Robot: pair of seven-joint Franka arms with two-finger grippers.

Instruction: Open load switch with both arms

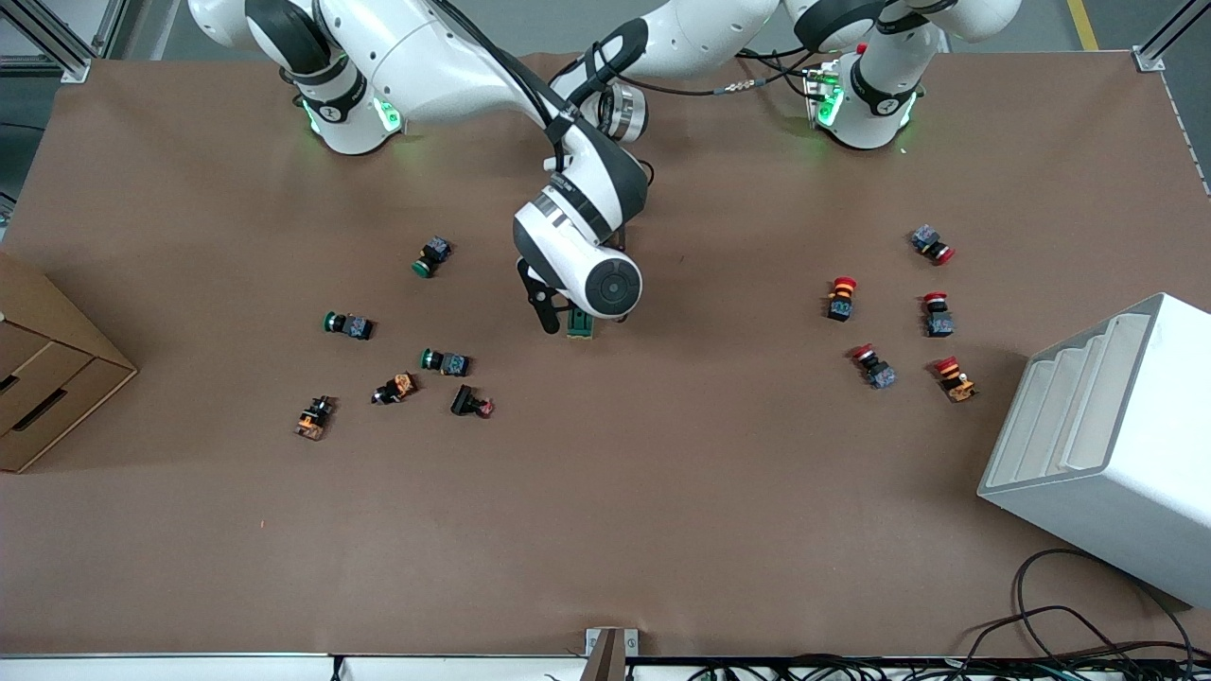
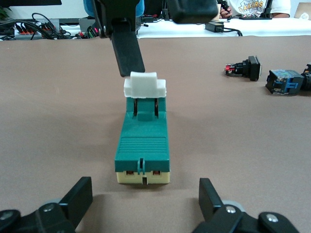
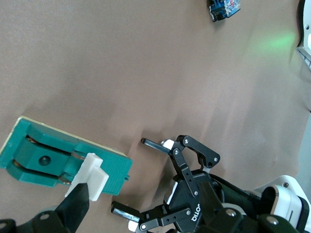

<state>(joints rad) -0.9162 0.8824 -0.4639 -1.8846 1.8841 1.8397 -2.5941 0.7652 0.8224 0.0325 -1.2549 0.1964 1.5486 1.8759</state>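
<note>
The load switch [image 1: 580, 324], a dark-green block on a cream base, lies mid-table under the right arm's wrist. Its white lever [image 2: 145, 85] sits at the end farther from the front camera. My right gripper [image 1: 565, 322] hangs over that end and is open. One black finger [image 2: 127, 48] hangs above the lever, as the right wrist view also shows [image 3: 77, 206]. My left gripper [image 2: 145, 199] is low on the table at the switch's [image 2: 142, 145] lever end. It is open wide and apart from the block [image 3: 48, 160]. The front view hides it.
Several green and orange push buttons [image 1: 445, 361] lie toward the right arm's end. Several red-capped ones [image 1: 840, 298] lie toward the left arm's end. A cardboard box [image 1: 47, 369] and a white rack [image 1: 1107, 445] stand at the table's ends.
</note>
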